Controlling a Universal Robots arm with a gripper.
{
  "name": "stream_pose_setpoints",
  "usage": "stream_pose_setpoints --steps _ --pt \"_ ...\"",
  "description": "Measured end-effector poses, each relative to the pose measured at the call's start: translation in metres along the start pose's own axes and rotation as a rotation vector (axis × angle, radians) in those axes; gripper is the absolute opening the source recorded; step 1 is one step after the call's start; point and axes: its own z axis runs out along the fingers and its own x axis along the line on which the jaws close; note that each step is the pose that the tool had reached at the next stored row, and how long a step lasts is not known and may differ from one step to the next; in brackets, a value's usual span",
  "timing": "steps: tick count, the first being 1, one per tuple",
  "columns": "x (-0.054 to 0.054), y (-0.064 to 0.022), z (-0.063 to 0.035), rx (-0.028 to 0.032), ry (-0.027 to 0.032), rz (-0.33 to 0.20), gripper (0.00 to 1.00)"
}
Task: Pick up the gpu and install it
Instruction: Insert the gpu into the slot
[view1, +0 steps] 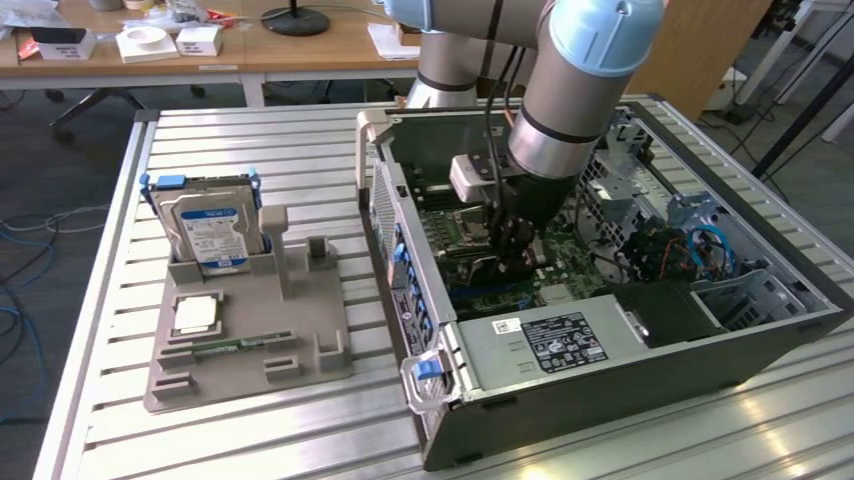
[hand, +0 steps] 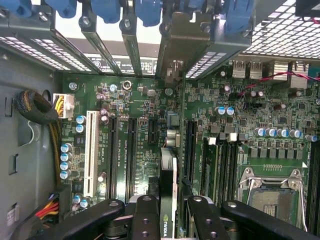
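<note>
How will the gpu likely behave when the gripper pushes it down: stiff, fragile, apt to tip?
Probably stiff: the gpu stands straight, edge-on, held in the gripper. Likely fragile: it looks like a thin board. It could tilt, since it seems gripped near one edge only, above the motherboard.

My exterior camera looks down from farther off at the open case (view1: 641, 390); my wrist camera sits close over its motherboard (hand: 150, 100), seen in both.

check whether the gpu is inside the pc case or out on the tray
Inside the case: the gripper holds the gpu on edge over the motherboard slots. Whether it is seated, cannot tell.
</note>
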Motion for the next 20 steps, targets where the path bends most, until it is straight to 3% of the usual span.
stream_pose_setpoints --steps 20 --pt "0.0002 0.0009 0.0009 0.006 0.0003 0.0 0.27"
